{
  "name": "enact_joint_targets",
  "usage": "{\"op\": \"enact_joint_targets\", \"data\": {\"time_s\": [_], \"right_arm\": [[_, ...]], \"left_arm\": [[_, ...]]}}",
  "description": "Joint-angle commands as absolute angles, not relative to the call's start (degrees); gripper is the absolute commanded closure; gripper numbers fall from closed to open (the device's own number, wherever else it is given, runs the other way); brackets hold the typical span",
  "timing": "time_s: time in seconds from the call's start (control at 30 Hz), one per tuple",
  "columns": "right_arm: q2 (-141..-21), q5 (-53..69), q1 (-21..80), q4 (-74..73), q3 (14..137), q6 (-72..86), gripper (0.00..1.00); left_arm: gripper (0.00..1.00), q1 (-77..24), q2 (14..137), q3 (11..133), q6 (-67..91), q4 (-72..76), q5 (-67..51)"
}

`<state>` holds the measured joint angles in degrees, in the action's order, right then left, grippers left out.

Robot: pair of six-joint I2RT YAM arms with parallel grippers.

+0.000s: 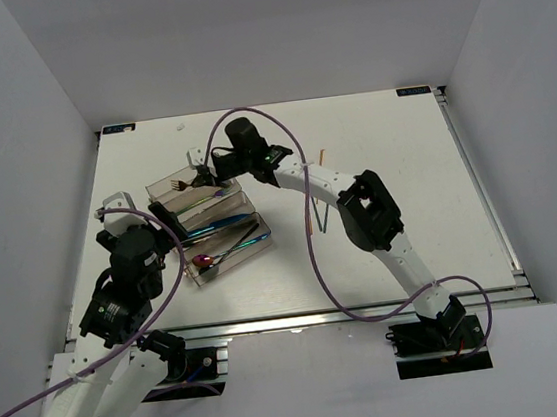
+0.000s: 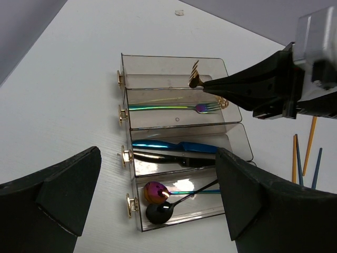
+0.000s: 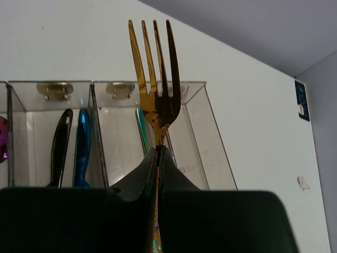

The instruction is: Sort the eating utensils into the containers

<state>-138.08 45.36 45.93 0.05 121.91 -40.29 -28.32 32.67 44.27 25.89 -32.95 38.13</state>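
White table [image 3: 52, 42] — slim gold four-tined fork [image 3: 159, 108]

A slim gold metal fork [image 3: 158, 108] at centre; clear smoke-tinted plastic tray [image 2: 158, 79]; blue metallic utensil [image 2: 174, 146] and iridescent purple-green fork [image 2: 168, 107] mid-frame.

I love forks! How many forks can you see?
2. A gold fork is pinched in the right hand above the far compartment; a rainbow fork lies in the next one. Others could be hidden.
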Motion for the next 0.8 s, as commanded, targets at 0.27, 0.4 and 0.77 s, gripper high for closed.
{"op": "enact_joint_targets", "data": {"time_s": [0.27,0.4,0.77], "right_arm": [[-138.7,39.82,45.97,-1.5,118.57,-45.35,0.87],[-136.94,39.46,46.06,-0.62,117.51,-44.21,0.45],[-115.95,7.75,45.7,28.21,95.12,-15.95,0.11]], "left_arm": [[0.02,-28.21,33.05,43.95,25.31,-32.52,37.18],[0.02,-28.21,32.96,44.03,25.4,-32.52,37.26],[0.02,-28.21,34.18,43.95,25.58,-32.7,37.09]]}}
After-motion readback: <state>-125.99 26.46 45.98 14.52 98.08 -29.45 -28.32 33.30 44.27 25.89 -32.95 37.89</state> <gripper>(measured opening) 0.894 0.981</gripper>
